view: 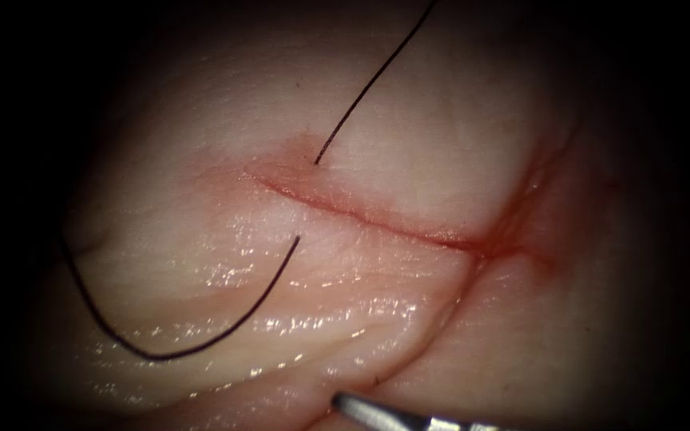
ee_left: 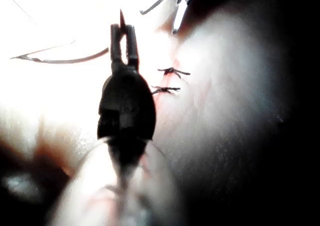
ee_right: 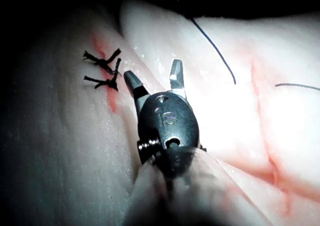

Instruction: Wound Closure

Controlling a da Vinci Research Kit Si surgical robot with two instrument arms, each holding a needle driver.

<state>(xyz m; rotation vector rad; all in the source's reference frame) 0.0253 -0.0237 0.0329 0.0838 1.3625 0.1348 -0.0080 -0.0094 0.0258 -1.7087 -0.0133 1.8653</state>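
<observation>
Tissue point(view: 441, 120) across the worktop, and the cut point(view: 377, 219) runs slantwise over it, open along its length, with red fluid point(view: 497, 243) pooled at its right end.

The right tool point(ee_right: 152, 71) hangs over the tissue with its jaws spread and holding nothing. The left tool point(ee_left: 123, 35) has its jaws pressed together, and they look to be pinching the needle point(ee_left: 65, 61) near one end.

The thread point(view: 201, 345) dips into the tissue just beyond the cut's left end and comes out on the near side. From there it swings in a wide slack loop out to the left.

So I judge it a stitch laid through both edges but not yet drawn up or tied. The next move calls for taking that slack out gently, pulling along the thread's line so it doesn't saw the edges.

The needle is clear of the tissue, its long axis crosswise to the left jaws, its curve sweeping away from them and its thin end pointing away.

Two tied stitches point(ee_right: 105, 63) sit just beside the right tool.
</observation>
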